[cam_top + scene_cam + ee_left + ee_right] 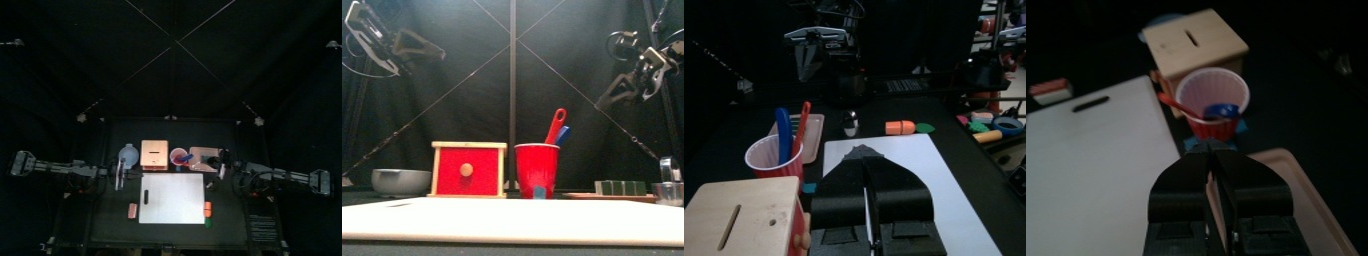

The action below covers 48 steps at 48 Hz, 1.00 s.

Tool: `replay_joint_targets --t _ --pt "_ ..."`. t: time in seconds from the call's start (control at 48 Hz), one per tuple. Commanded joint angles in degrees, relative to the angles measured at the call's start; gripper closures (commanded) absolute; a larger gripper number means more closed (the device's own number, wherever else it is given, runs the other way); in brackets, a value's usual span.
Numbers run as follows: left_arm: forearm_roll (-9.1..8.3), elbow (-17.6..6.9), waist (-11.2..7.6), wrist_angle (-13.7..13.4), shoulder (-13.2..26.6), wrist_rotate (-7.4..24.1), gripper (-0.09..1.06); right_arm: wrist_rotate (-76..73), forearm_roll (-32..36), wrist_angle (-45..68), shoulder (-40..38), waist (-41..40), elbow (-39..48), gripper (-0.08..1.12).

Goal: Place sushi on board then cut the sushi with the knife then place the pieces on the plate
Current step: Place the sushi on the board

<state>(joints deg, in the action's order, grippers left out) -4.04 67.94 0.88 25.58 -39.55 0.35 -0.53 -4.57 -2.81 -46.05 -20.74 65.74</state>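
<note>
I have both arms raised over the worktop. The left gripper has its jaws pressed together on nothing, and so does the right gripper. The sushi roll lies on the pink tray near the worktop's back edge, right of the red cup with the red knife and blue knife. The white board lies by the front edge.
</note>
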Motion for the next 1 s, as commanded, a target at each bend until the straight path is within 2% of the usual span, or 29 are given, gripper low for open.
replay_joint_targets --t 0.021,0.354,0.458,0.833,1.0 --pt "-0.09 -1.14 0.35 1.14 1.49 0.09 1.00 0.18 0.79 -3.78 1.32 -2.20 -2.11 0.74" --pt "0.00 -1.14 0.62 1.14 2.90 0.00 1.00 0.70 7.47 -9.40 5.10 -3.69 -3.34 0.12" --pt "0.09 -1.14 0.62 1.14 2.90 0.00 1.00 0.97 8.79 -11.78 6.94 -3.87 -4.13 -0.01" --pt "0.09 -0.88 0.97 1.14 2.90 0.00 1.00 1.49 15.03 -18.90 18.19 -8.09 -8.79 0.00" --pt "0.09 -0.70 0.97 1.14 2.90 0.00 1.00 4.92 13.97 -20.39 23.38 -9.23 -10.63 0.01"
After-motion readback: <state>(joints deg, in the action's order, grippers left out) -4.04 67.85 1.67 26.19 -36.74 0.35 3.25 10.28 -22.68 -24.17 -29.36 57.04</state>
